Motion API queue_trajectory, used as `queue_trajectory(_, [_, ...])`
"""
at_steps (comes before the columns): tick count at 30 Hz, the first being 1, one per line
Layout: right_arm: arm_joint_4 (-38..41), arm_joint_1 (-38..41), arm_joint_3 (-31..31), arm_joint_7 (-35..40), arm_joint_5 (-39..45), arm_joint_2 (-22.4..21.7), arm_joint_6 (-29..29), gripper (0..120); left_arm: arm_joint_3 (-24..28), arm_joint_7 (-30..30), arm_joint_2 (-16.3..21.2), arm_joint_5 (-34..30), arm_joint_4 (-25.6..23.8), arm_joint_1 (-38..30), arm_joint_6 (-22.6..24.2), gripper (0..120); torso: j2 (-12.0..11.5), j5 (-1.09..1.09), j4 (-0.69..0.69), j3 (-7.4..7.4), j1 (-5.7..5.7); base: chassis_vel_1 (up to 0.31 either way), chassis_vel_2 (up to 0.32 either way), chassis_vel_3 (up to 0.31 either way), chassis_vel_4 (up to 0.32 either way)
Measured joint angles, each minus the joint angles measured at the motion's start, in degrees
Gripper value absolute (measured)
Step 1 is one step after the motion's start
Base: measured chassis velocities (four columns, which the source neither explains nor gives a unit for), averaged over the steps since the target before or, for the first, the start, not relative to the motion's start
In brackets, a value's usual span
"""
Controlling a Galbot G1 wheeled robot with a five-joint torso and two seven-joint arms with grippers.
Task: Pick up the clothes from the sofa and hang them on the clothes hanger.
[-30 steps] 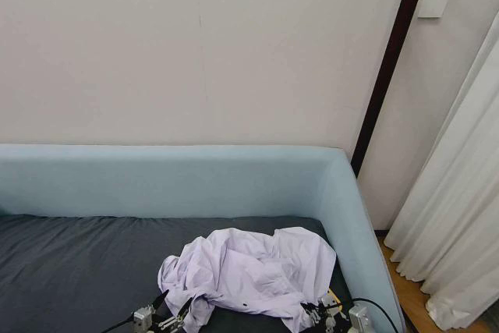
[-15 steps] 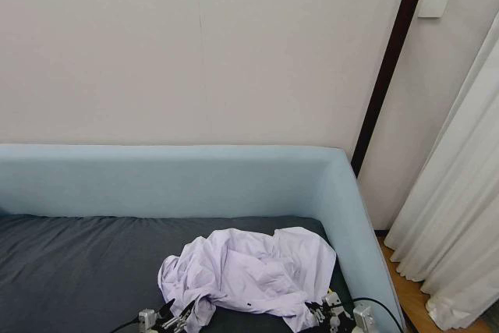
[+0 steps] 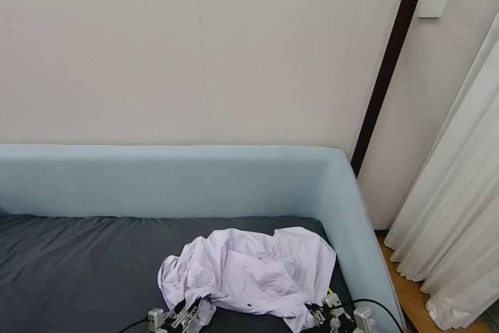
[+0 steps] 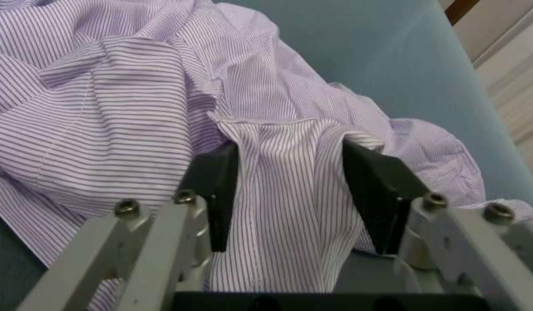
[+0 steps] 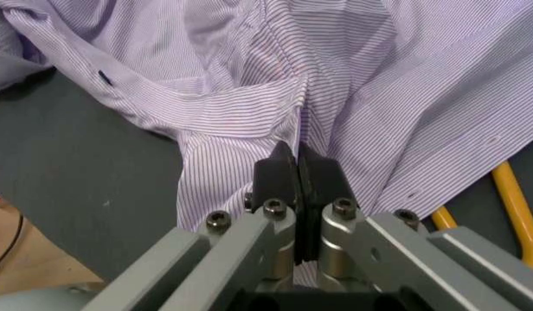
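My left tool has slid in toward the shirt over the last second; in the head view its tip was already, and still is, at the near-left edge of the cloth. Its jaws stand released, one on each side of a raised striped fold, with fabric between the pads but nothing pinched yet. My right tool has barely shifted at the shirt's near-right edge. It is clenched, and the cloth puckers at its tips, so I judge it already has a pinch of the shirt (a thin one, from the look of it). That leaves one side held and the other lined up for a grasp, so the pick-up is well begun but the lift is not.

The sofa is the only furniture holding anything here. The shirt lies crumpled on its dark seat near the right-hand armrest, just short of the backrest. A yellow rod pokes out from under the shirt's edge beside my right tool; I cannot tell what it belongs to.
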Motion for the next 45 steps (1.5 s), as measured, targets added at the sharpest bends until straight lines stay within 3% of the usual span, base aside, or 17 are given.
queue_trajectory(1, [0.00, 0.00, 0.00, 0.00, 0.00, 0.00, 0.00, 0, 0.00, 0.00, 0.00, 0.00, 0.00, 0.00, 0.00, 43, 0.00, 0.00, 0.00, 0.00, 0.00, 0.000, 0.000, 0.000, 0.000])
queue_trajectory(5, [0.13, 0.17, -0.24, -0.03, 0.21, -0.13, -0.06, 0, 0.01, -0.17, -0.37, -0.71, 0.61, -0.31, 0.24, 23, 0.00, -0.01, 0.00, 0.00, 0.00, 0.000, 0.000, 0.000, 0.000])
queue_trajectory(8, [0.13, 0.22, -0.26, -0.03, 0.28, -0.18, -0.07, 0, 0.00, -0.17, -0.37, -0.79, 0.61, -0.31, 0.24, 18, 0.00, -0.01, 0.00, 0.00, 0.00, 0.000, 0.000, 0.000, 0.000])
queue_trajectory(11, [0.17, 0.33, -0.28, -0.03, 0.61, -0.22, -0.10, 0, -0.13, -0.19, -0.29, -1.22, 0.60, -0.33, 0.24, 1, 0.00, 0.00, 0.00, 0.00, 0.00, 0.000, 0.000, 0.000, 0.000])
queue_trajectory(21, [0.34, 0.18, 0.32, 0.19, 0.88, 0.19, -0.13, 0, -1.14, -0.24, -0.39, 0.94, -0.14, -0.05, -2.23, 0, 0.00, 0.00, 0.00, 0.00, 0.00, 0.000, 0.000, 0.000, 0.000])
queue_trajectory(24, [2.72, 0.09, 2.87, 1.39, 1.02, 0.74, 0.64, 0, -3.90, -5.54, 1.41, 8.35, -7.37, 1.58, -5.48, 0, 0.00, 0.01, 0.02, 0.00, 0.00, 0.000, 0.000, 0.000, 0.000])
queue_trajectory(25, [2.72, 0.09, 2.87, 1.39, 1.02, 0.74, 0.64, 0, -3.90, -5.54, 1.41, 8.35, -7.37, 1.58, -5.48, 0, 0.00, 0.01, 0.02, 0.00, 0.00, 0.000, 0.000, 0.000, 0.000])
queue_trajectory(30, [11.91, 5.77, 5.06, 6.17, -0.34, -0.26, 3.00, 0, -6.83, -23.00, 7.47, 25.64, -24.86, -0.77, -7.03, 0, 0.00, -0.01, 0.03, 0.00, 0.00, 0.000, 0.000, 0.000, 0.000])
queue_trajectory(31, [11.91, 5.77, 5.06, 6.17, -0.34, -0.26, 3.00, 0, -6.83, -23.00, 7.47, 25.64, -24.86, -0.77, -7.03, 0, 0.00, -0.01, 0.03, 0.00, 0.00, 0.000, 0.000, 0.000, 0.000])
queue_trajectory(34, [16.23, 13.43, 5.47, 10.23, 2.70, -1.50, 2.82, 0, -5.81, -29.96, 13.19, 28.87, -32.55, -9.87, -3.46, 0, 0.00, 0.02, -0.01, 0.00, 0.00, 0.000, 0.000, 0.000, 0.000])
queue_trajectory(36, [17.20, 20.27, 4.88, 12.59, 5.09, -2.28, 2.42, 0, -4.20, -32.40, 16.25, 27.39, -34.28, -17.24, -0.57, 0, 0.00, -0.01, -0.03, 0.00, 0.00, 0.000, 0.000, 0.000, 0.000])
queue_trajectory(37, [17.21, 25.32, 4.44, 13.77, 6.77, -2.56, 2.14, 0, -2.36, -33.65, 18.18, 25.71, -34.09, -23.73, 1.29, 0, -0.01, 0.00, -0.02, 0.01, 0.01, 0.000, 0.000, 0.000, 0.000])
queue_trajectory(39, [17.05, 28.67, 4.02, 14.38, 8.31, -2.60, 1.62, 0, -0.86, -34.15, 18.96, 24.59, -33.39, -28.02, 2.41, 0, 0.00, -0.01, 0.00, 0.01, 0.01, 0.000, 0.000, 0.000, 0.000])
queue_trajectory(40, [16.17, 34.46, 2.77, 16.04, 11.23, -2.57, 0.46, 0, 1.88, -35.45, 19.64, 23.01, -31.64, -35.02, 4.52, 0, -0.01, 0.00, 0.01, 0.01, 0.00, 0.000, 0.000, 0.000, 0.000])
queue_trajectory(42, [14.42, 42.40, 0.48, 18.33, 14.69, -2.25, -1.17, 0, 6.50, -38.25, 19.13, 22.02, -28.66, -44.70, 7.62, 0, -0.02, 0.01, 0.02, 0.02, 0.01, 0.000, 0.000, 0.000, 0.000])
queue_trajectory(43, [14.42, 42.40, 0.48, 18.33, 14.69, -2.25, -1.17, 0, 6.50, -38.25, 19.13, 22.02, -28.66, -44.70, 7.62, 0, -0.02, 0.01, 0.02, 0.02, 0.01, 0.000, 0.000, 0.000, 0.000])
queue_trajectory(45, [13.04, 50.36, -2.78, 22.24, 19.26, -1.18, -2.67, 0, 11.75, -42.98, 16.39, 23.05, -25.11, -53.66, 11.02, 0, -0.01, -0.02, 0.00, 0.00, 0.01, 0.000, 0.000, 0.000, 0.000])
